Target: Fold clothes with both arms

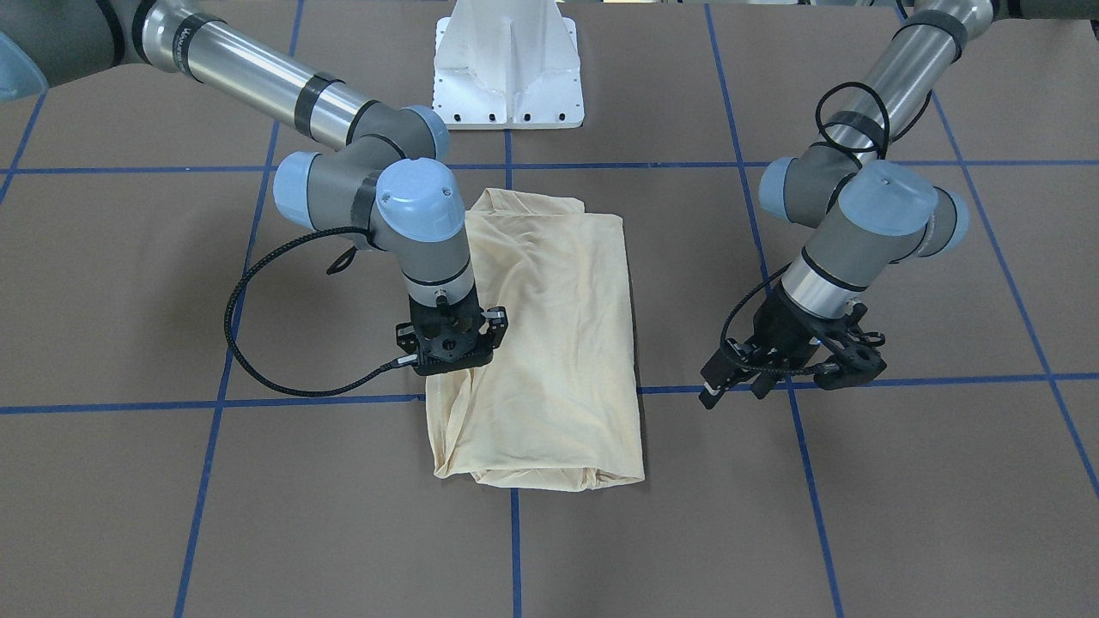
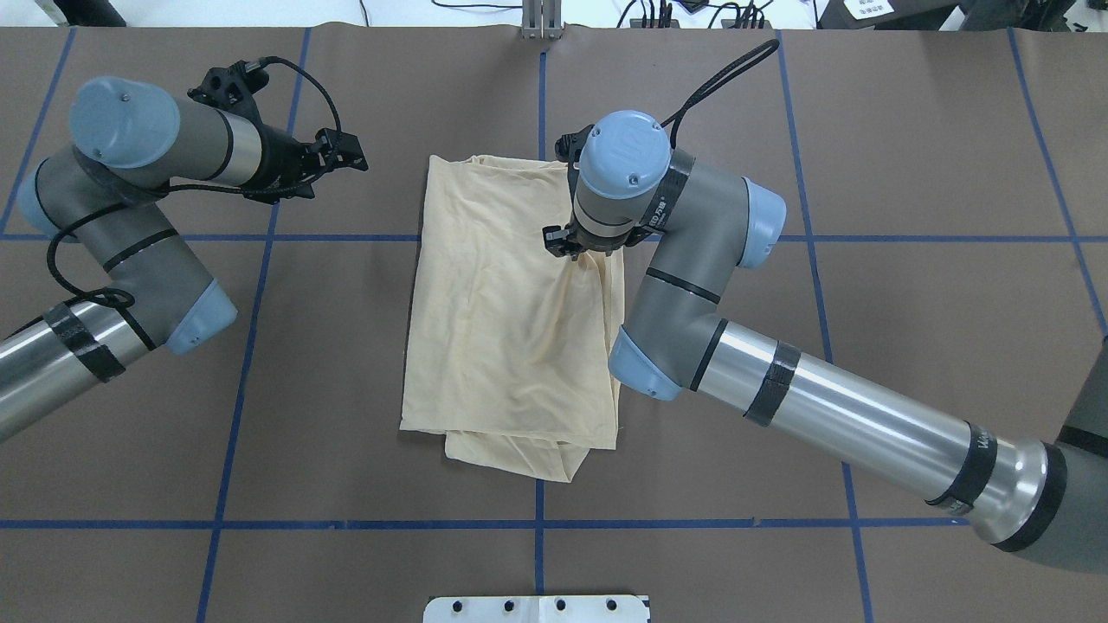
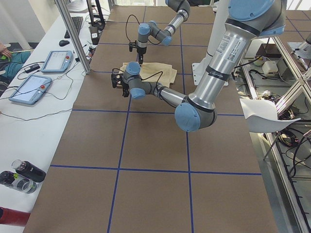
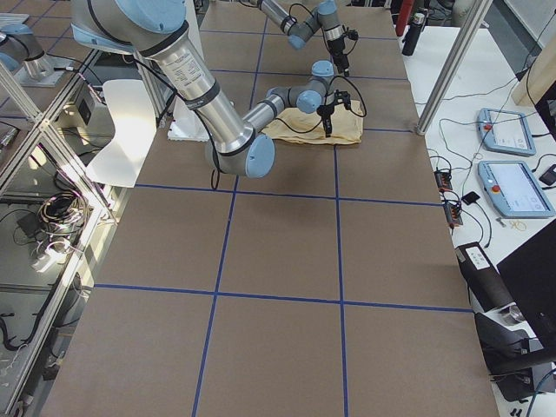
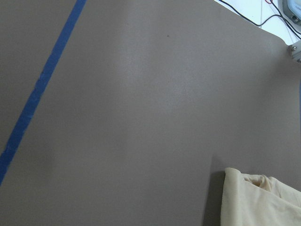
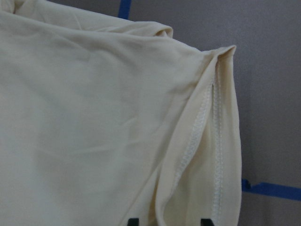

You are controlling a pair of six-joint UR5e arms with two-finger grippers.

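1. The shirt [image 1: 549, 343] lies mid-table [image 1: 172, 300], folded to a long strip with the print hidden. A loose layer pokes out at the end nearest the base
2. The right gripper [image 1: 451, 348] stands upright over the strip's long edge on its own side, toward the far end. In its wrist view the fingers [image 6: 133, 221] stand apart with the stitched hem [image 6: 207, 122] rising between them. I judge this a grasp being set, not one made
3. Before closing, it should go low enough that both hem layers sit between the pads. Catching only the top layer would peel the strip open
4. The left gripper [image 1: 777, 373] hovers over bare table on the other side, well apart from the shirt and holding nothing. Its jaws are spread
5. It likely needs to come to the matching spot on its own edge, so that the thin cloth is carried evenly
6. Lift only a little, and move both arms together and level. A lone pull from the right would probably drag the strip askew and deepen the creases that run to that gripper
7. Lay the cloth down before letting go, edge on edge
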